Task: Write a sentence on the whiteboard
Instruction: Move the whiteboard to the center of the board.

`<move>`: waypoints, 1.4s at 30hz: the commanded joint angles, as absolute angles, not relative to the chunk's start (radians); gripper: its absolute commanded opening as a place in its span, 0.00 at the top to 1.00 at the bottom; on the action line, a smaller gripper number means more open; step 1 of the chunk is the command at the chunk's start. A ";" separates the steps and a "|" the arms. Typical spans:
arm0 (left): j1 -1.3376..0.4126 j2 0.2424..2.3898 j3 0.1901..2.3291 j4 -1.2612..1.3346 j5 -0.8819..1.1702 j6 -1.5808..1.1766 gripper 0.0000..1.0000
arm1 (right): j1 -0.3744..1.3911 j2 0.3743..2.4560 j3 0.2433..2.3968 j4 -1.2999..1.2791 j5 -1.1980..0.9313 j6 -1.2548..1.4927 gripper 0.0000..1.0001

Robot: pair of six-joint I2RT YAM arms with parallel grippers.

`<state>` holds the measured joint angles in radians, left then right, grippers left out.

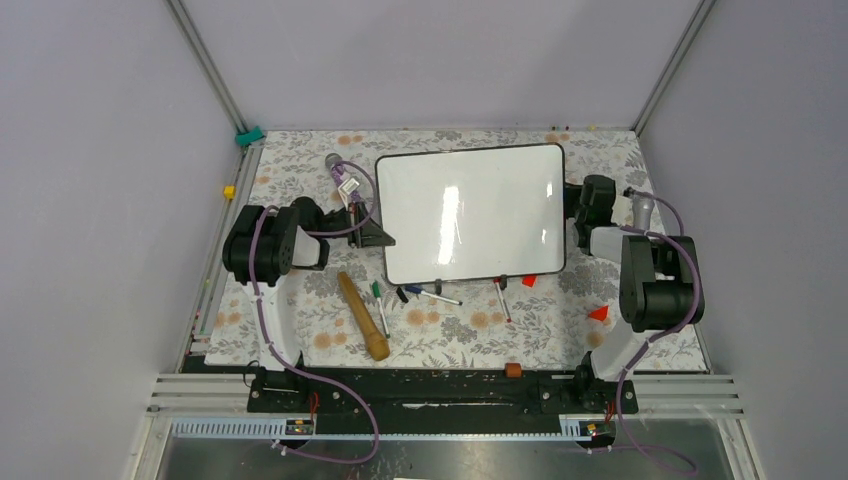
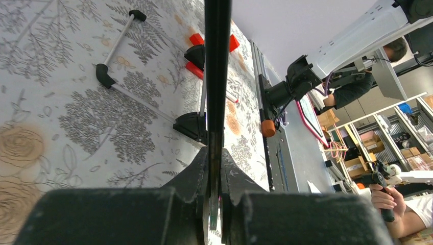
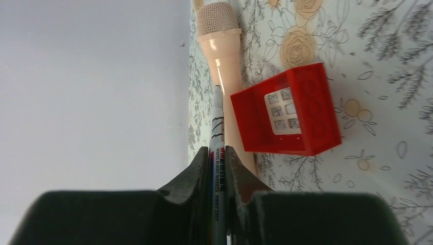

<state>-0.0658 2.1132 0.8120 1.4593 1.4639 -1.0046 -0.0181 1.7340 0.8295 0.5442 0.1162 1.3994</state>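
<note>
The board is held up above the middle of the flowered desk (image 1: 480,340). The white face is turned up to the overhead camera and shows no writing, so the sentence is, by my judgement, not yet begun. The left fingers (image 2: 194,173) are clamped on the board's black left edge. The right fingers (image 3: 196,168) are closed round a marker (image 3: 218,153) under the board's right edge, so the tip is not on the face. To do this step well, the left grip should hold the board firm while the right arm carries the tip to the upper left of the face. It should press lightly and start high and far enough left that the whole sentence fits. I cannot tell whether the marker's cap is off, and that needs checking before the tip touches. A wooden pin (image 1: 362,315) lies in front of the board's left corner. A pink microphone (image 3: 224,51) and a red brick (image 3: 286,109) lie beyond the marker's tip. Loose pens (image 1: 432,295) lie along the board's near edge. None of these lies on the face. Only the left arm at the left edge may crowd the first letters.
</note>
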 commanded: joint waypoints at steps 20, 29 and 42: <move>-0.130 2.004 0.747 1.476 1.495 -1.002 0.78 | 0.032 1.612 0.711 0.641 0.116 1.345 1.00; -0.130 2.003 0.748 1.475 1.498 -1.002 0.64 | 0.023 1.609 0.727 0.629 0.119 1.325 1.00; -0.124 1.947 0.716 1.474 1.500 -0.969 0.01 | -0.038 1.598 0.748 0.585 0.142 1.286 1.00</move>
